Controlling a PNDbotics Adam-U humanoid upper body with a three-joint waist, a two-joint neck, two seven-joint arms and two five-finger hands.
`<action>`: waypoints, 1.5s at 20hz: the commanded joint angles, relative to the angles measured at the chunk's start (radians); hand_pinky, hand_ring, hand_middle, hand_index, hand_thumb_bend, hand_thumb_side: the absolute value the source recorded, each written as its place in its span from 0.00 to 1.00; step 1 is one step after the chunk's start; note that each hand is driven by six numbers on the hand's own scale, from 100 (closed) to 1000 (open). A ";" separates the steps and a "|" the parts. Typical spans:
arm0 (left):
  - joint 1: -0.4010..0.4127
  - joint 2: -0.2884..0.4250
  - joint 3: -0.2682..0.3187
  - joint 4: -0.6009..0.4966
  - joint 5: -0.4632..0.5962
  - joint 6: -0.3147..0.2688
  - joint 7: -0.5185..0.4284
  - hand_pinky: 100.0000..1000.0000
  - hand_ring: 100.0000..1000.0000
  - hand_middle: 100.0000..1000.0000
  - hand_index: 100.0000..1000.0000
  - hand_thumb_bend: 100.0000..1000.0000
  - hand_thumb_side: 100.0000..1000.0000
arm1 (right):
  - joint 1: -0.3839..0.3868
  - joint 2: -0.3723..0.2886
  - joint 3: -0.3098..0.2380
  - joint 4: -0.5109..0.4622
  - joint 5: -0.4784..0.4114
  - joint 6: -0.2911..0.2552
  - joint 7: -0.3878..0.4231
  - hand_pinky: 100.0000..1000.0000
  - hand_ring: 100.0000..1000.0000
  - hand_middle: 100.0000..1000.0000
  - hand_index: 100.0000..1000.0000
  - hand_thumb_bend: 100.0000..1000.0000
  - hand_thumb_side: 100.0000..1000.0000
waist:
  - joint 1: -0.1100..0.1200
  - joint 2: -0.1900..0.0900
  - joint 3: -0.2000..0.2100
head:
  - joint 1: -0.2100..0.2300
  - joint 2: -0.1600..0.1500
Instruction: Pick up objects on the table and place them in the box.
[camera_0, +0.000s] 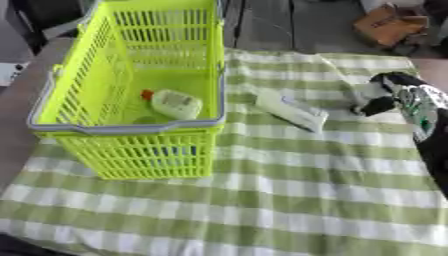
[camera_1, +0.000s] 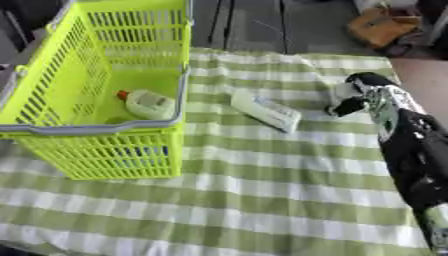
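We see a lime-green basket (camera_0: 131, 131) standing on the left of the bench (camera_0: 289, 200), which is covered with a green-and-white checked cloth. Inside the basket, on its floor toward the near right, lies a pale bottle (camera_0: 177, 104) with an orange cap (camera_0: 147, 94) pointing left. Just right of the basket, out on the cloth, lies a flat white packet (camera_0: 290, 110), set at a slant and apart from the basket wall. Our right hand (camera_1: 348, 100) comes in from the right edge on a black arm and sits near the packet's right end, not touching it. Its fingers look curled inward, with nothing between them. Our left hand shows in neither view. A brown object (camera_0: 389, 22) sits on the floor beyond the bench, far right.
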 joint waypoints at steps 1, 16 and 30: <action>-0.010 0.005 0.001 -0.020 -0.005 -0.002 -0.004 0.69 0.96 0.85 0.78 0.16 0.87 | -0.022 -0.040 -0.007 -0.015 -0.008 0.000 -0.032 0.43 0.62 0.75 0.82 0.41 0.28 | 0.004 -0.012 -0.001 | 0.000 -0.007; -0.012 0.003 0.002 -0.020 -0.005 0.004 -0.004 0.69 0.96 0.85 0.78 0.17 0.87 | -0.020 -0.039 0.000 -0.012 -0.015 0.009 -0.098 0.01 0.34 0.50 0.62 0.00 0.00 | -0.009 -0.020 -0.016 | 0.003 -0.005; -0.006 0.005 0.006 -0.020 0.001 0.013 0.002 0.69 0.96 0.85 0.78 0.18 0.86 | -0.027 -0.023 0.063 -0.318 -0.175 -0.112 -0.065 0.00 0.31 0.44 0.60 0.00 0.00 | -0.013 -0.057 -0.064 | 0.005 0.001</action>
